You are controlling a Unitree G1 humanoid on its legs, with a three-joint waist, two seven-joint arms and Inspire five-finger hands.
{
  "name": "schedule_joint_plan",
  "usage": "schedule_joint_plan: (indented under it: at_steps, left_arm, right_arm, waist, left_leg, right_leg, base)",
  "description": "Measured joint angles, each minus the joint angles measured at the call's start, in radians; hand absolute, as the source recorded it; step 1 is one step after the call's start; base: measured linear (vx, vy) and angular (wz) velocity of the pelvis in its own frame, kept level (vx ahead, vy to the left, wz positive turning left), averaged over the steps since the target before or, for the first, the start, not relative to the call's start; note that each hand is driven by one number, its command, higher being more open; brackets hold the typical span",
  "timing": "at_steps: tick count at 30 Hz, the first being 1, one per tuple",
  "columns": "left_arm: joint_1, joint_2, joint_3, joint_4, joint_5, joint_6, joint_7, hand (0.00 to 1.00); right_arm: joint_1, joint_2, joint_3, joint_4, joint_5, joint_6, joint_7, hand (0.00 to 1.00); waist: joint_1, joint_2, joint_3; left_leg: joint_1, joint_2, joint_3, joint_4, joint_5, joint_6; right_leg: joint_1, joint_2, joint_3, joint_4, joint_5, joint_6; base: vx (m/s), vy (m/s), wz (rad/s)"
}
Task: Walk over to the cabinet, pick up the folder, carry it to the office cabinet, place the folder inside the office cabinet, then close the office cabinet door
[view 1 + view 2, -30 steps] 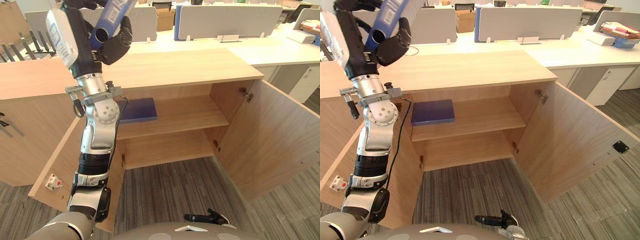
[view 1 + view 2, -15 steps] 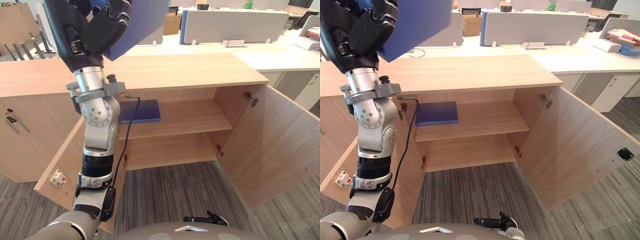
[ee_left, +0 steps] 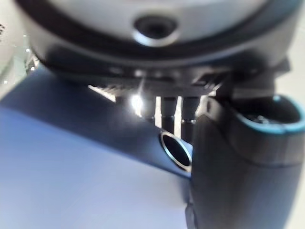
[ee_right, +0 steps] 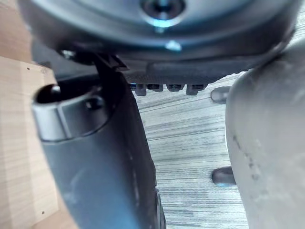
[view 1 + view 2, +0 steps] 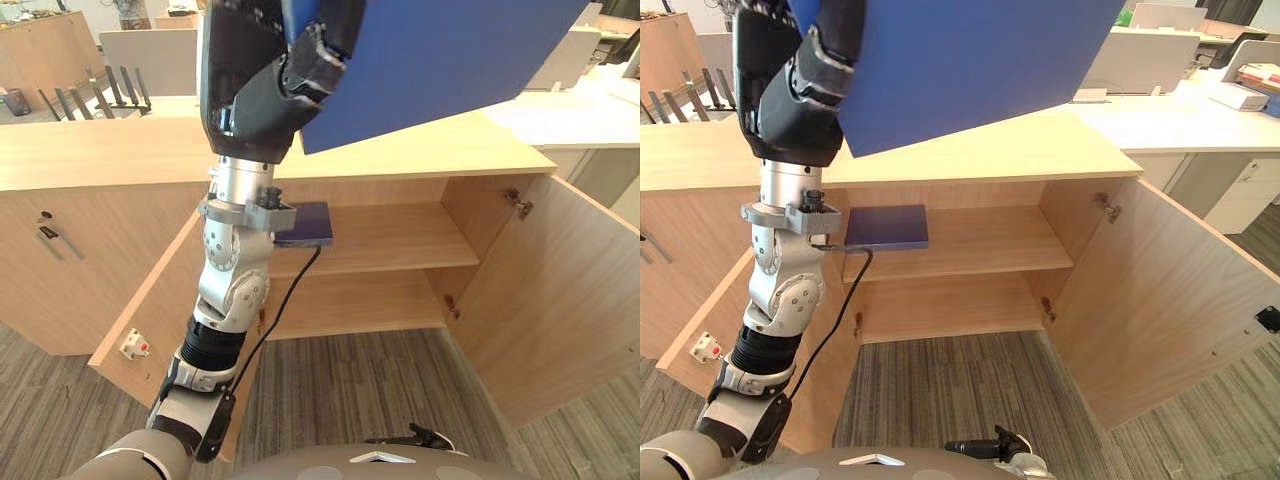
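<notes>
Left arm upright, the left hand [image 5: 265,95] clasps a flat blue folder [image 5: 440,50] high above the open light-wood cabinet [image 5: 420,152].

The blue folder [image 5: 440,60] is running off the top edge and blocking the white benches [image 5: 565,115] behind. In the left eye view the left arm [image 5: 232,290] is covering one end of the flat dark-blue item [image 5: 312,222] on the shelf [image 5: 400,235]. Close up, the fingers [image 3: 167,107] of the left hand [image 5: 260,105] are showing as a blur.

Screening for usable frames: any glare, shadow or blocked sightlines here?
Left eye view: the blue folder, gripped by the left hand, blocks the upper right. Left wrist view: a bright glare spot sits beyond the folder's edge. Right eye view: the office cabinet is lightly shaded under its shelf.
</notes>
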Motion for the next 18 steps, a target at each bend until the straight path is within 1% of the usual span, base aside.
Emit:
schedule_joint_plan:
  at_steps: [5,8,12,16,18]
  left_arm:
    - [0.108,-0.003,-0.020,0.004,-0.080,0.008,-0.013,0.00]
    - [0.172,-0.005,-0.030,0.004,-0.125,0.026,-0.032,0.00]
    - [0.273,-0.005,-0.041,0.003,-0.151,0.031,-0.049,0.00]
    - [0.387,-0.005,-0.035,0.003,-0.158,0.058,-0.054,0.00]
    - [0.454,-0.004,-0.029,0.003,-0.159,0.083,-0.056,0.00]
  right_arm:
    - [-0.011,-0.003,0.075,0.001,0.010,-0.004,0.000,1.00]
    - [-0.010,-0.009,0.124,0.000,0.056,-0.017,-0.002,1.00]
    - [0.001,-0.015,0.169,-0.029,0.132,-0.024,-0.004,1.00]
    - [0.060,-0.016,0.161,-0.175,0.190,-0.023,-0.007,1.00]
    - [0.103,-0.014,0.138,-0.294,0.201,-0.025,-0.010,1.00]
  waist:
    - [0.001,-0.002,0.001]
    - [0.002,-0.003,0.002]
    - [-0.003,-0.006,0.004]
    - [-0.006,-0.009,0.006]
    - [-0.011,-0.010,0.006]
  left_leg:
    - [0.000,0.000,0.000,0.000,0.000,0.000]
    - [0.000,0.000,0.002,0.000,0.000,0.000]
    - [0.000,0.003,0.007,0.000,-0.003,-0.004]
    - [-0.001,0.008,0.025,0.000,-0.013,-0.012]
    - [-0.007,0.009,0.033,0.004,-0.020,-0.012]
  right_leg:
    - [0.000,0.000,0.000,0.000,0.000,0.000]
    - [-0.001,0.000,0.002,0.000,-0.001,-0.001]
    - [-0.004,0.003,0.006,0.000,-0.001,-0.002]
    - [-0.016,0.008,0.025,-0.005,-0.002,-0.003]
    - [-0.025,0.009,0.033,-0.005,-0.002,-0.003]
  base:
    - [0.00,0.000,0.00]
    - [0.00,0.000,0.00]
    - [-0.02,-0.018,-0.04]
    - [-0.01,-0.014,-0.15]
    - [0.00,-0.009,-0.10]
